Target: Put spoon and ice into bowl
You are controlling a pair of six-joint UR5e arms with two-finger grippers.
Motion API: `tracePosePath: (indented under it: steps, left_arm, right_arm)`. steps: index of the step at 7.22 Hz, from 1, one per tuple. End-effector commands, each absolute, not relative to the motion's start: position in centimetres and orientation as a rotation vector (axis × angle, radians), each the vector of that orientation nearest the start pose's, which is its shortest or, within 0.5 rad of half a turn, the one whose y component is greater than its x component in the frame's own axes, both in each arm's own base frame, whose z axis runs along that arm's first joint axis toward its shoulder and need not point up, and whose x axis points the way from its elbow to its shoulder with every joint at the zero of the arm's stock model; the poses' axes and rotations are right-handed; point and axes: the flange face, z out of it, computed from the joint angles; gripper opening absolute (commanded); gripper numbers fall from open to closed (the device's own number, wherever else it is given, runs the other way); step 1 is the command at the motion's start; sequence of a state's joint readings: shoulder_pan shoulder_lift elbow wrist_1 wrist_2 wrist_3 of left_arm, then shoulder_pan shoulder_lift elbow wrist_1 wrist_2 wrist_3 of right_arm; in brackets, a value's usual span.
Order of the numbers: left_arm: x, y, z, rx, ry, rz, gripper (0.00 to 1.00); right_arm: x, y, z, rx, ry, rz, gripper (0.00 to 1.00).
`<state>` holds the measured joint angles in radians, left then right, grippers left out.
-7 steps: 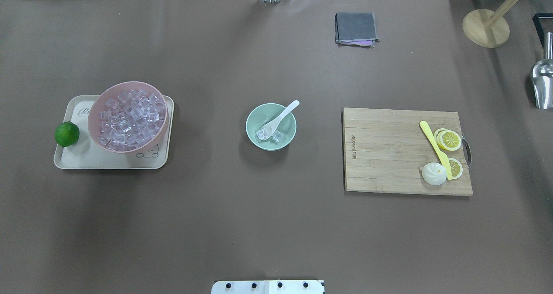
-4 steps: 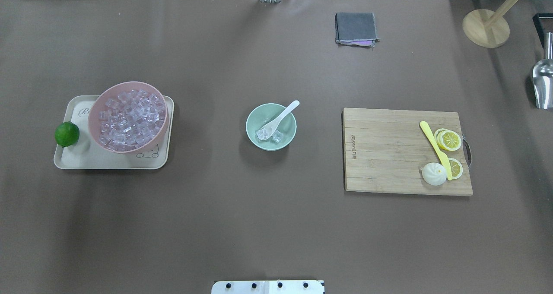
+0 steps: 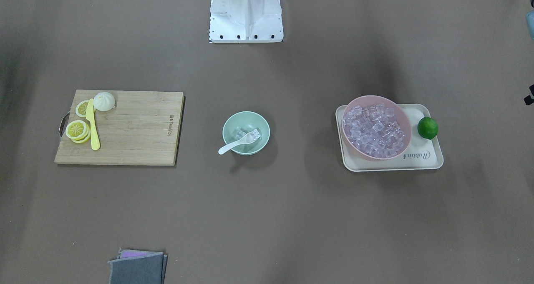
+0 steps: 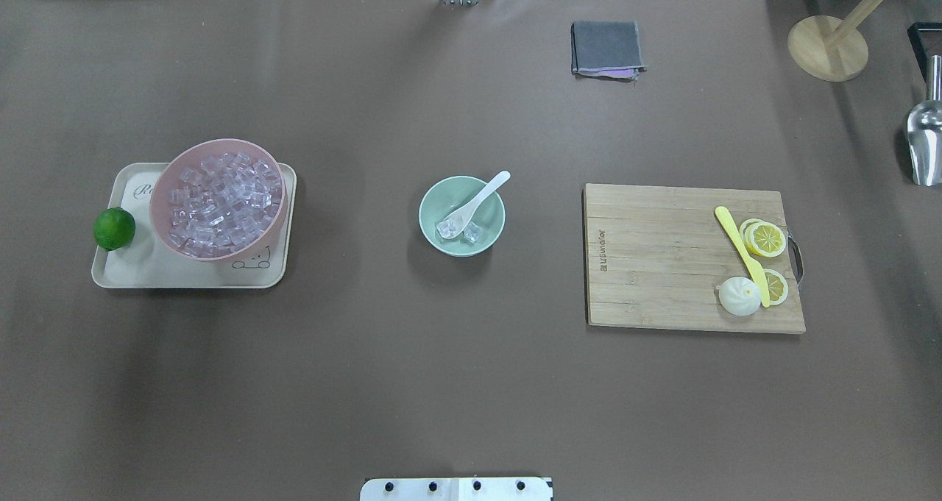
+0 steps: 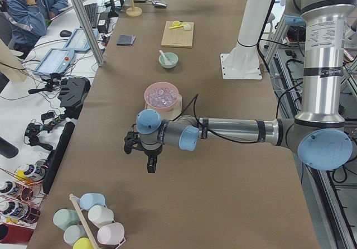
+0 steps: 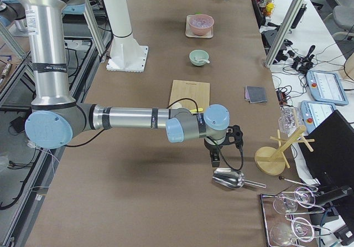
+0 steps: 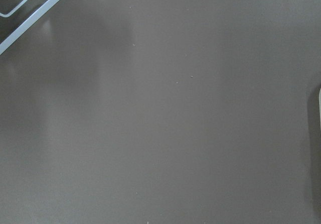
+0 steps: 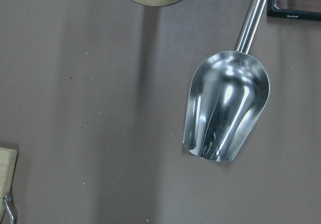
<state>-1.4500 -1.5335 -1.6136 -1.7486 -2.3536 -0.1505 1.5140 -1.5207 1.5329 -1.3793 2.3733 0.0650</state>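
Spoon [image 4: 478,199]: glossy white, probably light, stiff, slippery and chippable. The scoop lies in the mint bowl [image 4: 441,196] at mid-bench [image 4: 471,376], the handle leaning over the rim, which looks the best hold. Ice [image 4: 458,229]: a few clear cubes in the bowl, likely slick. Left tool [image 5: 150,166] and right tool [image 6: 215,159]: at opposite bench ends; grip state, I cannot tell.

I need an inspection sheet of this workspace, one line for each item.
Surface: brown table, nothing spilled seen.
Job's things: spoon and ice lie in mint bowl, handle over rim.
Clutter: ice-filled pink bowl and lime on tray; cutting board with yellow knife, lemon slices, bun; grey cloth; metal scoop; wooden stand.
Grippers: left gripper over bare table, right gripper near metal scoop; open or shut unclear.
Cables: black cable at each wrist.
Surroundings: seated person beside table.
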Motion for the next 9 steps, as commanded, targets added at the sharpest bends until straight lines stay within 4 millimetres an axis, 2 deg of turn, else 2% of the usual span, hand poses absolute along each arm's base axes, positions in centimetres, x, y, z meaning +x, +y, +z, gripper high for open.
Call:
tracePosePath:
  steps: [1, 3, 4, 5, 6, 9]
  left_arm:
    - [-0.2, -49.0, 63.9, 0.049, 0.794, 0.050, 0.98]
    - [-0.5, -49.0, 63.3, 0.047, 0.793, 0.042, 0.98]
    - [-0.7, -48.4, 62.8, 0.062, 0.798, 0.047, 0.98]
    - [-0.6, -48.4, 61.6, 0.085, 0.809, 0.058, 0.98]
    - [-0.5, -48.9, 61.5, 0.089, 0.801, 0.060, 0.98]
    - [-0.7, -48.4, 61.8, 0.084, 0.798, 0.056, 0.98]
  right_arm:
    - [3.6, -52.6, 63.6, 0.128, -0.796, -0.133, 1.00]
    - [3.7, -52.4, 63.8, 0.123, -0.796, -0.130, 1.00]
    - [3.7, -52.4, 63.8, 0.123, -0.795, -0.130, 1.00]
    - [3.7, -52.4, 63.8, 0.125, -0.795, -0.130, 1.00]
    - [3.7, -52.6, 63.6, 0.128, -0.792, -0.131, 1.00]
    - [3.9, -52.7, 63.4, 0.133, -0.791, -0.130, 1.00]
